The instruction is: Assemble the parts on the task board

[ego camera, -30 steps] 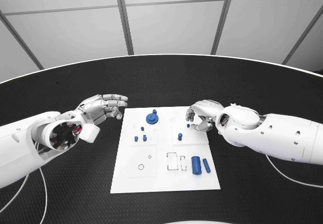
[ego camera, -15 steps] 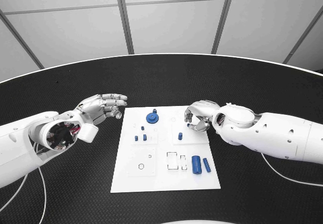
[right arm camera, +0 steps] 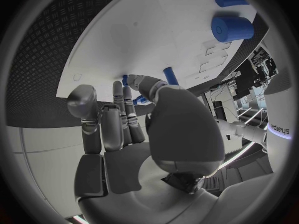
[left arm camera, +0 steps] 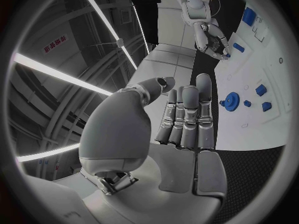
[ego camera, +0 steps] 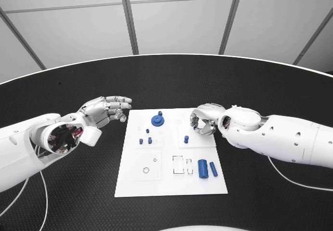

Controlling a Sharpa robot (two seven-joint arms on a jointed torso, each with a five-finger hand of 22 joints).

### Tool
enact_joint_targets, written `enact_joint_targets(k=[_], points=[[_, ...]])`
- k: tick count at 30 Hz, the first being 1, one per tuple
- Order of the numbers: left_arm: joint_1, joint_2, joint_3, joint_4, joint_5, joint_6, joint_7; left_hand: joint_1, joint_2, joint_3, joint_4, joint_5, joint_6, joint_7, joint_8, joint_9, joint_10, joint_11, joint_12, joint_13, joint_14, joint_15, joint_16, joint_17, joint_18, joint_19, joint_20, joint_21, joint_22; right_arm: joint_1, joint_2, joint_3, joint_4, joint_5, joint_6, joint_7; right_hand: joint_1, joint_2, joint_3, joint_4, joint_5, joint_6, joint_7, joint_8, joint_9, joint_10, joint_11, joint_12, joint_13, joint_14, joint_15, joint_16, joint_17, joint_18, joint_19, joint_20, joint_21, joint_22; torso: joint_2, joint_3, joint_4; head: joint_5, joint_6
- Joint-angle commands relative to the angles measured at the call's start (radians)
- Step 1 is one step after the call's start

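The white task board [ego camera: 170, 185] lies in the middle of the table. On it are a blue gear [ego camera: 158, 121], short pegs [ego camera: 144, 141], one upright peg [ego camera: 186, 139] and two blue cylinders [ego camera: 206, 169]. My right hand [ego camera: 202, 120] hovers over the board's far right corner with its fingers curled down. A small blue piece [left arm camera: 227, 55] shows at its fingertips; whether they pinch it is unclear. My left hand [ego camera: 108, 109] hangs just left of the board's far corner, fingers straight and together, holding nothing.
Bare black table [ego camera: 76, 192] surrounds the board on all sides. A thin cable [ego camera: 291, 185] trails on the table under my right arm. Empty sockets [ego camera: 182, 166] sit near the board's middle.
My right hand has shifted slightly to the left, fingers still curled. The left hand and the parts on the board have stayed put.
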Motion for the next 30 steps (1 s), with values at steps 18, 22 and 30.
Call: enact_joint_targets(k=[18,22,30], points=[[0.0,-0.005,0.0,0.004,0.0,0.005,-0.008,0.002,0.009,-0.008,-0.003,-0.003,0.004,0.002,-0.004,0.001,0.003,0.005,-0.006,-0.002,-0.012,-0.001,-0.007,-0.003,0.009,-0.008,0.001,-0.008,-0.003,-0.003,0.019,-0.001,-0.016,0.0,0.045,-0.016,0.025,0.029,0.005,-0.023,0.008,0.042,-0.012,0.019,0.017,0.054,-0.015,-0.005,-0.015,0.054,-0.008,0.019,0.021,-0.025,0.019,-0.008,0.049,0.03,0.0,0.0004,-0.0004,0.0,-0.013],[0.0,-0.005,0.0,0.004,0.0,0.007,-0.01,0.002,0.009,-0.008,-0.003,-0.003,0.004,0.002,-0.004,0.001,0.003,0.005,-0.006,-0.002,-0.012,-0.001,-0.007,-0.003,0.009,-0.008,0.001,-0.008,-0.003,-0.004,0.021,-0.001,-0.015,0.0,0.048,-0.023,0.03,0.035,0.005,-0.028,0.008,0.046,-0.013,0.02,0.02,0.06,-0.016,-0.006,-0.017,0.055,-0.009,0.022,0.025,-0.027,0.021,-0.01,0.059,0.037,0.0,0.0005,-0.0005,-0.002,-0.015],[0.0,-0.006,0.0,0.004,0.0,0.007,-0.013,0.004,0.011,-0.009,-0.004,-0.003,0.004,0.003,-0.005,0.001,0.003,0.005,-0.007,-0.003,-0.014,-0.001,-0.009,-0.004,0.009,-0.009,0.001,-0.01,-0.004,-0.005,0.011,-0.001,0.007,-0.022,0.018,-0.032,0.048,0.058,0.009,-0.048,0.011,0.062,-0.016,0.026,0.029,0.084,-0.021,-0.007,-0.02,0.057,-0.014,0.029,0.031,-0.034,0.033,-0.015,0.103,0.063,-0.001,0.0003,-0.0014,-0.004,-0.017]])
